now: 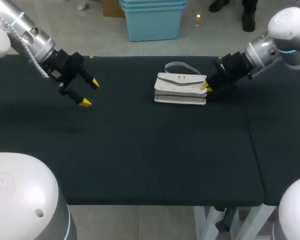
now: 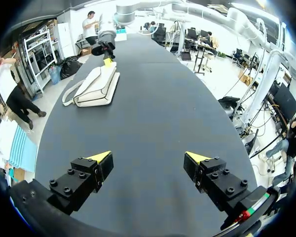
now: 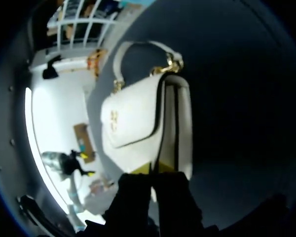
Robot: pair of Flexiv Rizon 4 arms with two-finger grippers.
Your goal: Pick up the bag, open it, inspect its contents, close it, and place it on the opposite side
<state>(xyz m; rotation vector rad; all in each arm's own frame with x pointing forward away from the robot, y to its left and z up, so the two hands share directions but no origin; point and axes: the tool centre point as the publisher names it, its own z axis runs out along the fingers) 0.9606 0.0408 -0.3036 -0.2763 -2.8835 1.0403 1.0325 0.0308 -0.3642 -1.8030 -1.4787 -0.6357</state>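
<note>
White bag (image 1: 180, 89), seemingly flat, on dark table (image 1: 140, 150)

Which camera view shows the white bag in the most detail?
The right wrist view: the bag lies close, just ahead of the right gripper, with flap, gold fittings and handle plain. The head view shows the whole bag, but small. The left wrist view shows it far ahead, details lost.
</note>
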